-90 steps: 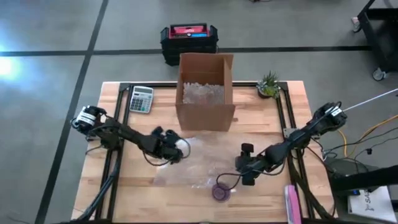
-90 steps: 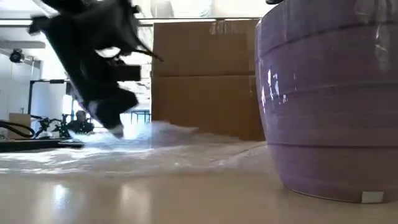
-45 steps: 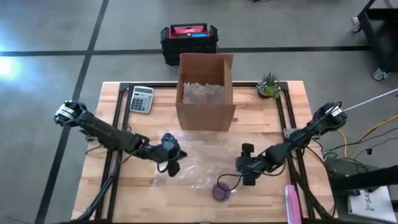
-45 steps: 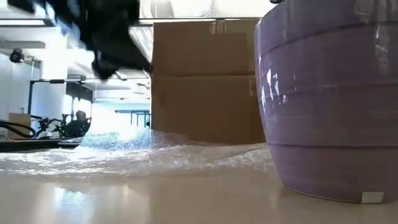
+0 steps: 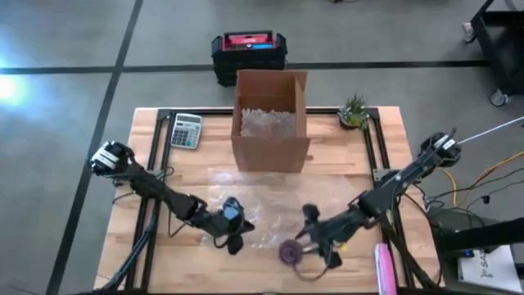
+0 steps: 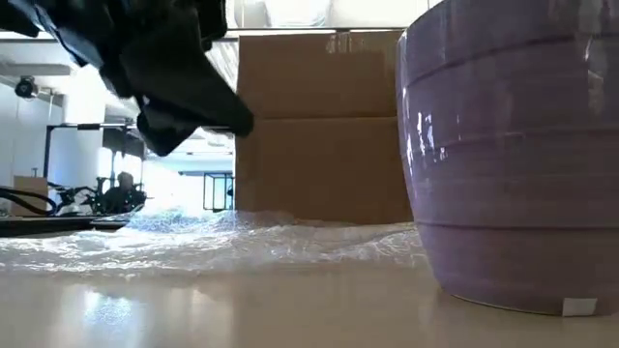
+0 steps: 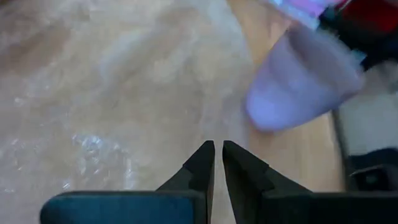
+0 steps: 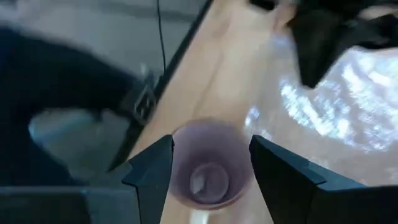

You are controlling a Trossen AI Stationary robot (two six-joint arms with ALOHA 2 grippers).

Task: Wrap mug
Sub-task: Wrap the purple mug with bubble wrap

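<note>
The right gripper (image 8: pixel 211 165) hangs spread over the purple ceramic mug (image 5: pixel 289 251) near the worktop's front edge; it should descend centred, clamp the rim, then carry it onto the clear bubble wrap sheet (image 5: pixel 262 201). The left gripper (image 7: pixel 217 155), pressed together, hovers beside.

A wooden table (image 5: pixel 164 164) carries everything. A calculator (image 5: pixel 186 130) lies at its far left corner and a small plant (image 5: pixel 354 111) at the far right. An open cardboard box (image 5: pixel 271 123) stands at the middle of the far edge. Bubble wrap (image 5: pixel 262 201) is spread over the centre. A purple mug (image 5: pixel 290 251) stands near the near edge, and a pink object (image 5: pixel 385 269) lies at the near right corner.
</note>
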